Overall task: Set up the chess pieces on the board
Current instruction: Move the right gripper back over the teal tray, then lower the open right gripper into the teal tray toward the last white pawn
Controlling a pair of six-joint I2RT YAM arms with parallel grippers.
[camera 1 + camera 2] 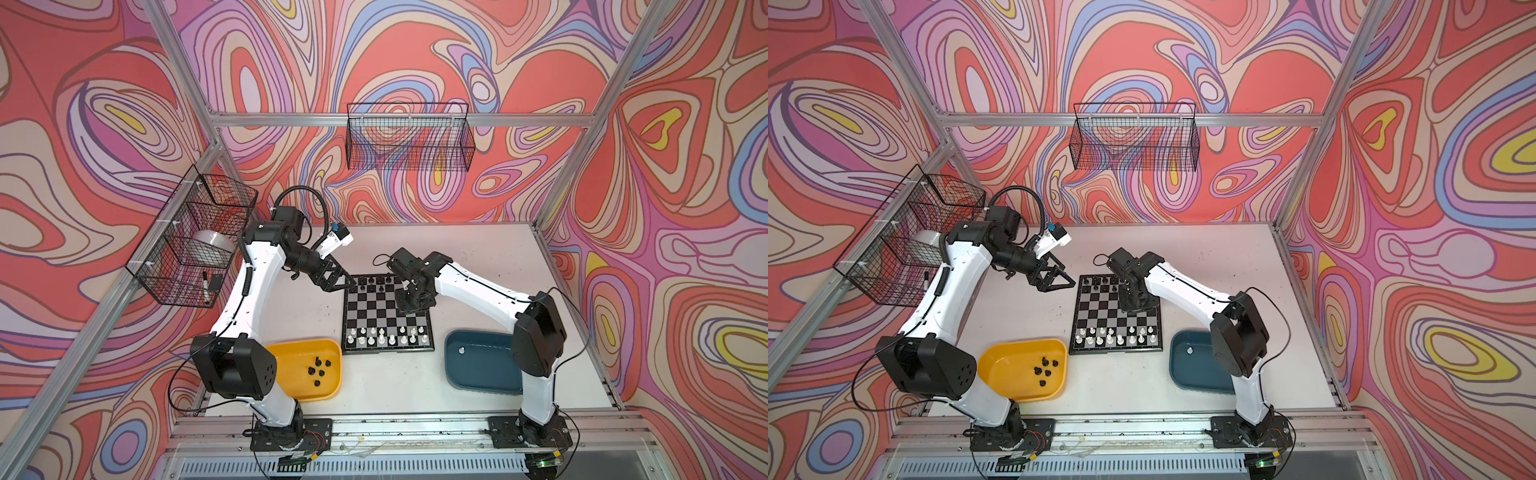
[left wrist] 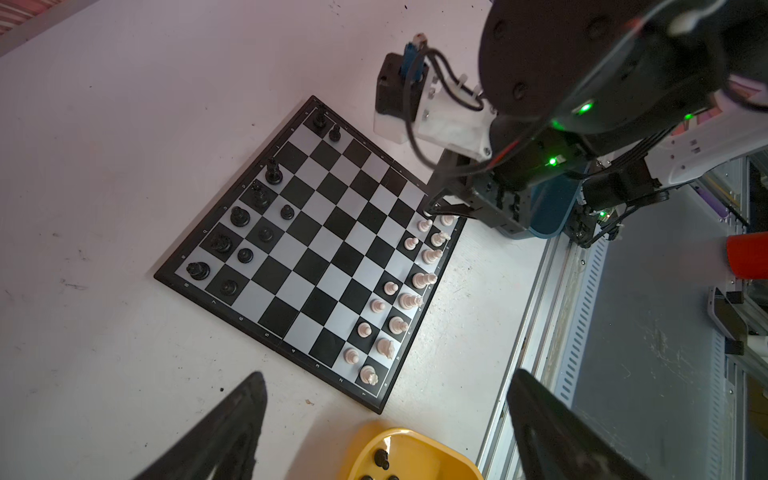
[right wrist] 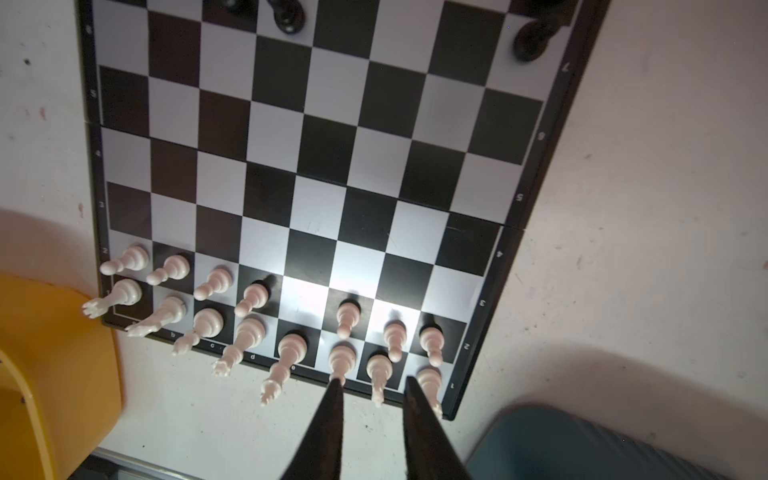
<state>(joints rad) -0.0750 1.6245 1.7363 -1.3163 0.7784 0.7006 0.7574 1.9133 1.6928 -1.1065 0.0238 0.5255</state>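
The chessboard point(image 1: 374, 313) lies flat at the middle of your white desk point(image 1: 291, 307), partly hidden in both top views. Fifteen white chessmen point(image 3: 291, 324) stand upright in two rows along its near edge. Black chessmen point(image 2: 249, 216) stand on the two rows along its far edge.

Your right hand point(image 3: 372, 381) hovers above the board's right half, pointing down. Its fingers are a little apart, with nothing clamped between them. In the right wrist view the tips frame the white back row near the board's corner. In both top views this hand and its wrist cover several squares and hide the board's far right corner.

Your left hand point(image 2: 388, 374) hangs just off the board's far left corner, fingers spread wide and holding nothing.

A yellow tray point(image 1: 291, 374) sits just beside the board's near left corner and holds five loose black chessmen point(image 1: 319, 370). Your left arm's elbow overhangs the tray's left end.

A teal tray point(image 1: 478, 370) sits near the board's near right corner, with a lone white chessman point(image 1: 461, 350) inside. Your right arm's elbow covers its right side.

Black wire baskets hang on the back wall point(image 1: 409, 137) and the left wall point(image 1: 195, 241). The left one holds a white roll point(image 1: 212, 245) and a marker point(image 1: 205, 286).
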